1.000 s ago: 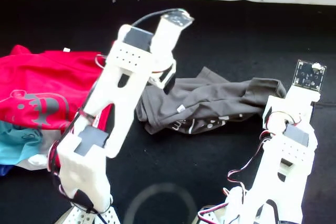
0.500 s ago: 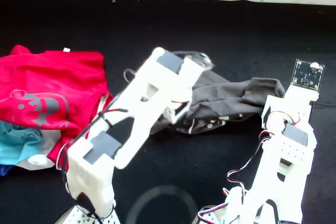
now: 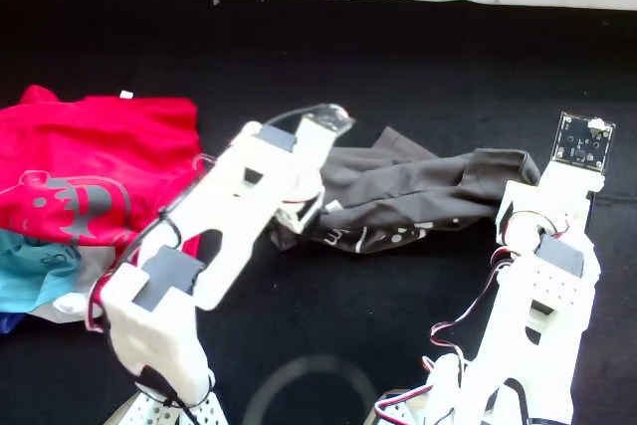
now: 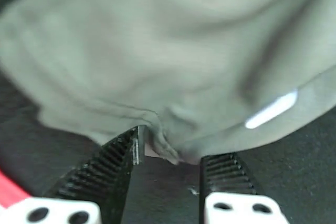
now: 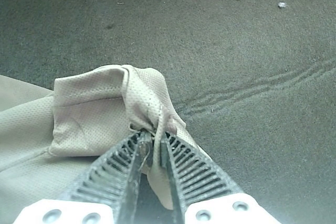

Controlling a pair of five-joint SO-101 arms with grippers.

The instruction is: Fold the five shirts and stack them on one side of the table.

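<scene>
High view: a grey shirt lies crumpled mid-desk, its white print too small to read. A small white tag shows beside the left arm, which covers that end. The left pincer is spread at the shirt's hem. The right pincer is pressed together on a pinch of the other end. A red shirt with a grey graphic overlaps a teal shirt, both cut off at the edge.

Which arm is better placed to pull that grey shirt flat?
Probably right: the right gripper is shut on a corner of the crumpled grey fabric shirt; the left gripper is open at another edge.
</scene>
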